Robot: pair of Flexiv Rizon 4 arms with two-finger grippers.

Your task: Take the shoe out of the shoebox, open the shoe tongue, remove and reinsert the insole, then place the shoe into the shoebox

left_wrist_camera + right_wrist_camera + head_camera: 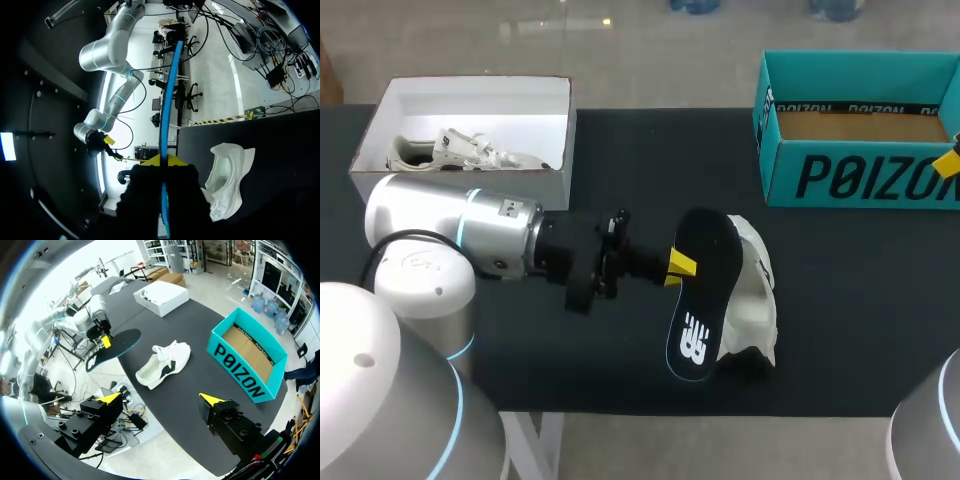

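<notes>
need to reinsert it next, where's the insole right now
Head view: the black insole is gripped by the left gripper near the middle of the table, just left of the white shoe.

Head view: insole (705, 290) is held in front of the shoe's left part, hiding some of it; most of the shoe shows. Teal box (860, 180) cut off at the edge. Right fingers (948, 163): one yellow tip in view, rest cut off. Left wrist view: insole edge-on, faces unseen; left fingers (161, 160) show only a yellow sliver.
</notes>
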